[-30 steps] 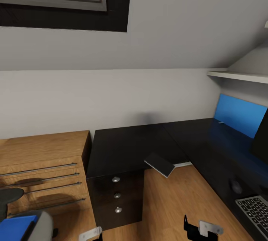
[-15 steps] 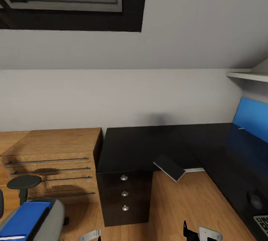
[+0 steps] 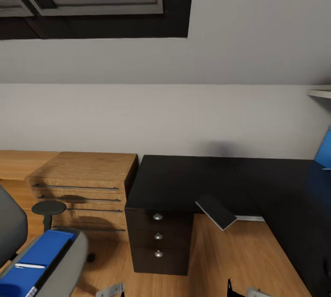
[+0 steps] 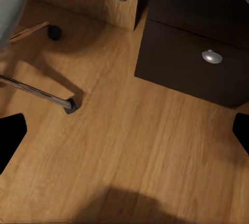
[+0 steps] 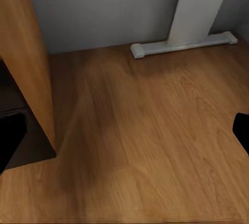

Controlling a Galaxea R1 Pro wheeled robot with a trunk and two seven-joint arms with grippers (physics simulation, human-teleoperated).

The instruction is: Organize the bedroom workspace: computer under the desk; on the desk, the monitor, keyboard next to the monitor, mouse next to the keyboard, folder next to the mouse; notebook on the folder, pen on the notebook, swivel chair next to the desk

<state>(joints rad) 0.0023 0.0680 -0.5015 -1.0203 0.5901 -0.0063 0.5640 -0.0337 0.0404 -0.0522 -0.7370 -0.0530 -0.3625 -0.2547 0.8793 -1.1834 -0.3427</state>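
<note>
Evidently the robot is between stations, its head looking toward the corner where the desk [image 3: 193, 182] bends: the black top runs from a three-drawer pedestal [image 3: 158, 237] off to the right, where a sliver of its blue back panel [image 3: 325, 150] meets the frame edge. The folder [image 3: 34, 260] lies flat on the seat of the swivel chair [image 3: 69, 260] at the near left — bright blue, with a slim white pen-like thing [image 3: 28, 266] lying across it, though that is too small to name with confidence. The chair stands well apart from the desk, beside the low oak shelving unit [image 3: 78, 187], so the folder has yet to be carried over, by my reading. Both arms hang low over the bare wooden floor [image 4: 135, 151], a sensible carrying posture while the base rolls. In the left wrist view the left gripper [image 4: 124, 130] is spread wide with nothing between its dark fingertips; a chrome chair leg and caster [image 4: 68, 105] cross the floor ahead. The right gripper [image 5: 124, 136] is likewise spread wide and empty, facing a white desk leg and its foot [image 5: 181, 42]. The chair's back is cut off at the left edge, and a dark slanted panel [image 3: 216, 212] at the desk's inner corner is hard to identify.
</note>
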